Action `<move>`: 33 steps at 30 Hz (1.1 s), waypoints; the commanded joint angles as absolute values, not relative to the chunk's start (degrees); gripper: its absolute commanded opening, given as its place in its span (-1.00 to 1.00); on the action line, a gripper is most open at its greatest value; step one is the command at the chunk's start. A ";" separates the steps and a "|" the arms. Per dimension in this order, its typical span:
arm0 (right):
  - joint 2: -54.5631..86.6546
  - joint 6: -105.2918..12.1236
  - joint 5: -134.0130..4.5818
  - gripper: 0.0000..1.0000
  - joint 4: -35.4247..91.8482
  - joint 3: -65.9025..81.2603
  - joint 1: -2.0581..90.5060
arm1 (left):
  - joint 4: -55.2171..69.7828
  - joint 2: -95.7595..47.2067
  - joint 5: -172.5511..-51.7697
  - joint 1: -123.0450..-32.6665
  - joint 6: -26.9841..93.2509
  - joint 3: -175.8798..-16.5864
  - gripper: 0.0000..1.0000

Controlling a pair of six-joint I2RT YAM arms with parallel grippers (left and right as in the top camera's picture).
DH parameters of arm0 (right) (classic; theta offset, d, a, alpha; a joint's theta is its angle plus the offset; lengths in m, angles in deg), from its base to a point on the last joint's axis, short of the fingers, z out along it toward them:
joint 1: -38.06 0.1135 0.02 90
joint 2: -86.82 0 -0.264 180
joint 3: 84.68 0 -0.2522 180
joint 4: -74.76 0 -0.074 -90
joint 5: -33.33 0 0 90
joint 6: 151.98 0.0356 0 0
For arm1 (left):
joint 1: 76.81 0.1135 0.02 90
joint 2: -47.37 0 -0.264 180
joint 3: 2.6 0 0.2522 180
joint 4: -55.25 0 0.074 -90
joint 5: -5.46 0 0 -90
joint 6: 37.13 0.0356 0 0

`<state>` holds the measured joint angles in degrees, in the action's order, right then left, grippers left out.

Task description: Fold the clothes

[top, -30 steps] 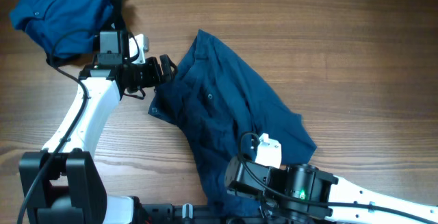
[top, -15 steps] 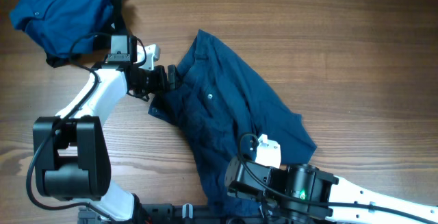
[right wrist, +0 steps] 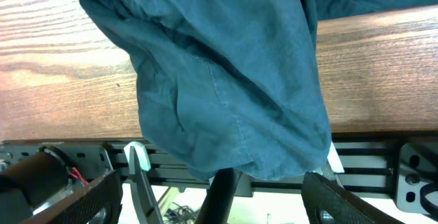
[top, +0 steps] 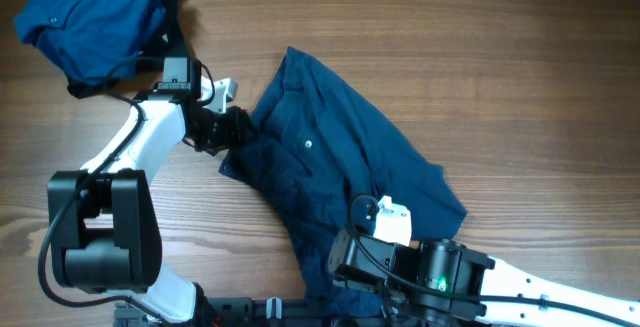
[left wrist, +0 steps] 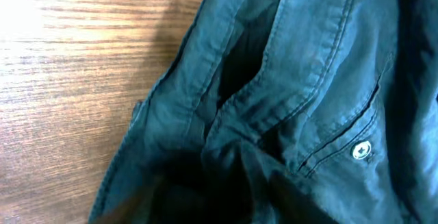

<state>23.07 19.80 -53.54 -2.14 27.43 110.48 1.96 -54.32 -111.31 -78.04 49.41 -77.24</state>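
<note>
The left fingers have pushed into the left hem of the navy shorts, bunching it; whether they grip it, I cannot tell. The right fingers stand wide and empty where the shorts overhang the table's near edge. The first fold looks about to start.

The shorts are my landmark: a deep, plain navy with no print, tealer where light catches the folds and near black in the creases. On them sits one small white button with dark holes. Seen from overhead, up and left of the shorts, the shirt is a brighter, plain royal blue. Around the shorts the table is warm brown wood with streaky darker grain. My left arm, beside the shorts, is white with black joints. My right arm, below the shorts, is white and black with a white clip and a green light. Beneath the shorts' hanging hem, the frame is black.
</note>
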 commanded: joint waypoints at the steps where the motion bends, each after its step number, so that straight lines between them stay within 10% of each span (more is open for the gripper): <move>1: 23.82 18.94 -51.26 0.69 -2.22 27.69 110.35 | 0.65 -54.32 -112.40 -78.46 49.49 -77.87 -0.39; 8: 23.75 17.11 -53.99 0.78 -1.24 27.69 110.35 | 0.30 -54.21 -113.82 -78.43 49.41 -77.87 -0.92; 33: 23.64 10.18 -66.30 0.99 5.54 27.69 110.35 | -4.73 -40.46 -118.78 -74.85 44.68 -77.87 -0.92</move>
<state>23.07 10.77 -64.81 5.01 27.43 110.48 -3.70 -41.64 -118.50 -76.56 46.30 -77.24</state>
